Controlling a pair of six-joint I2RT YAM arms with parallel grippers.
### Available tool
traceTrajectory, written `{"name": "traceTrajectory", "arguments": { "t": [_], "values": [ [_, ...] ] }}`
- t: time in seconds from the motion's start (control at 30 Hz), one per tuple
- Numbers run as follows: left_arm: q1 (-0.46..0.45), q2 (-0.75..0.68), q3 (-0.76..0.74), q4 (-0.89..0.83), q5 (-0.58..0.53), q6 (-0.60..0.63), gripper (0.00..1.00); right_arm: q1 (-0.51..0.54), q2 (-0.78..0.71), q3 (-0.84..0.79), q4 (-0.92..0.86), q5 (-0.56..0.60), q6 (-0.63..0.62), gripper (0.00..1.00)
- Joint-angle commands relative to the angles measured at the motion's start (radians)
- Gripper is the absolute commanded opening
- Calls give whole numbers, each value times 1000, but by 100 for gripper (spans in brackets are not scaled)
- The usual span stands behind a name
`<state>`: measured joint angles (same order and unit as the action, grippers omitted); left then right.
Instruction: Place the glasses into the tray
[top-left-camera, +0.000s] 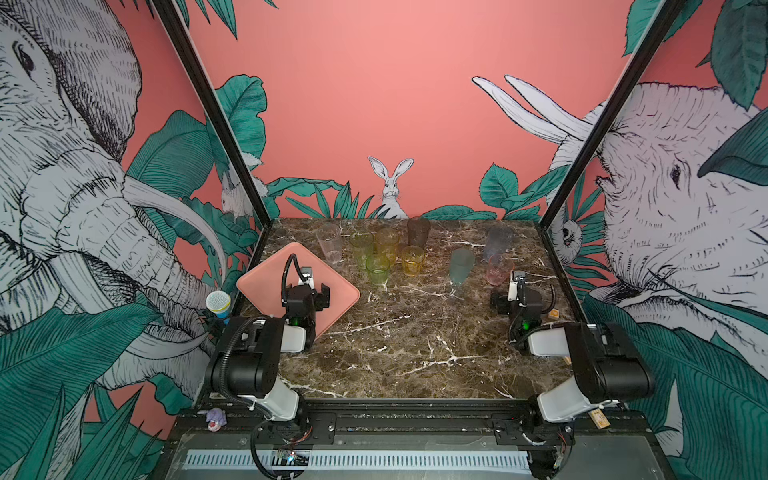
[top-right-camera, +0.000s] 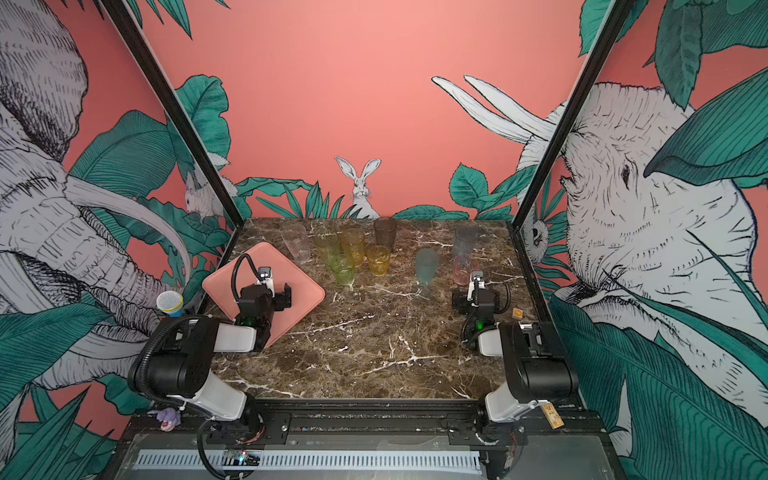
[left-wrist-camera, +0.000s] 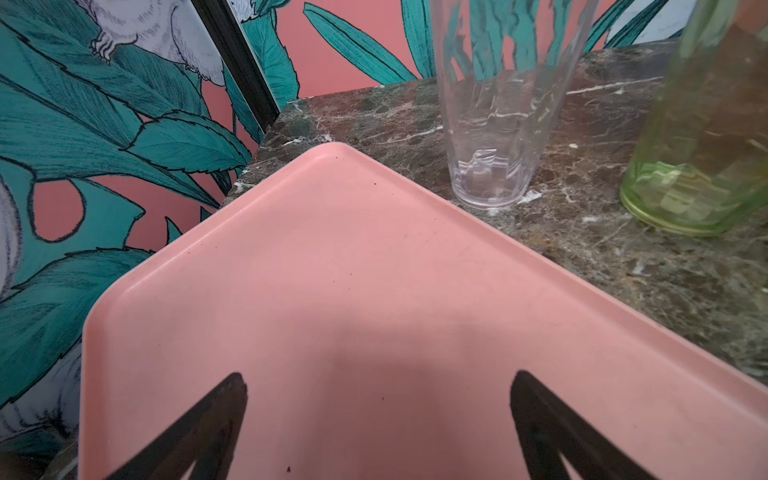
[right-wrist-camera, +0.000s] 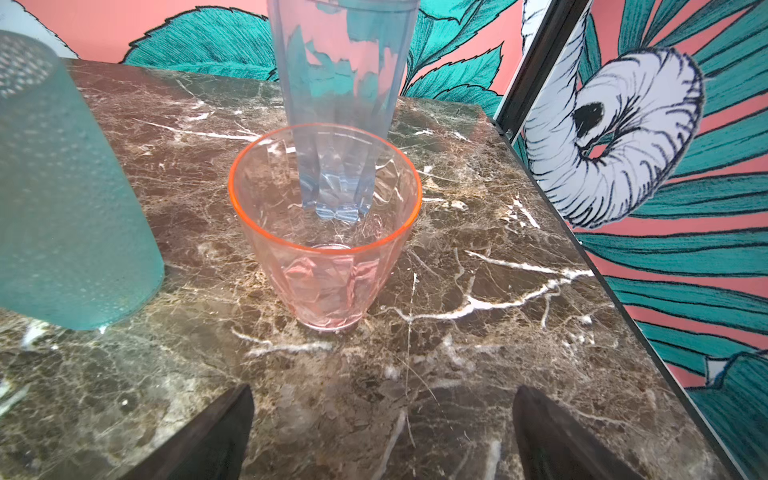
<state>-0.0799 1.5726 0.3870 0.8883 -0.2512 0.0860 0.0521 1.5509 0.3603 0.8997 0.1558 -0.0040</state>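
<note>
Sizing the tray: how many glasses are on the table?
9, none in the tray: clear glass by the tray; tall green, short green, tall amber, short amber and grey glasses mid-back; teal, blue and pink glasses on the right. None seems hidden.

Marble table, toy microphone, purple figurine

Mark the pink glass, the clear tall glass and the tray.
pink glass (right-wrist-camera: 326, 286), right wrist view, faceted lower wall.
clear tall glass (left-wrist-camera: 494, 124), left wrist view, middle of the side wall.
tray (left-wrist-camera: 332, 291), left wrist view, bare floor.
</note>
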Motion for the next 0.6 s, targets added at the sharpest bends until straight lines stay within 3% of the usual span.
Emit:
{"name": "traceTrajectory", "arguments": {
  "t": [0.0, 0.57],
  "values": [
    [1, -22, 1, 23, -6, -8, 100, -2, -2, 24, 27, -7, -5, 99],
    [1, -21, 1, 23, -8, -9, 100, -3, 0, 25, 21, -8, -5, 99]
  ]
}}
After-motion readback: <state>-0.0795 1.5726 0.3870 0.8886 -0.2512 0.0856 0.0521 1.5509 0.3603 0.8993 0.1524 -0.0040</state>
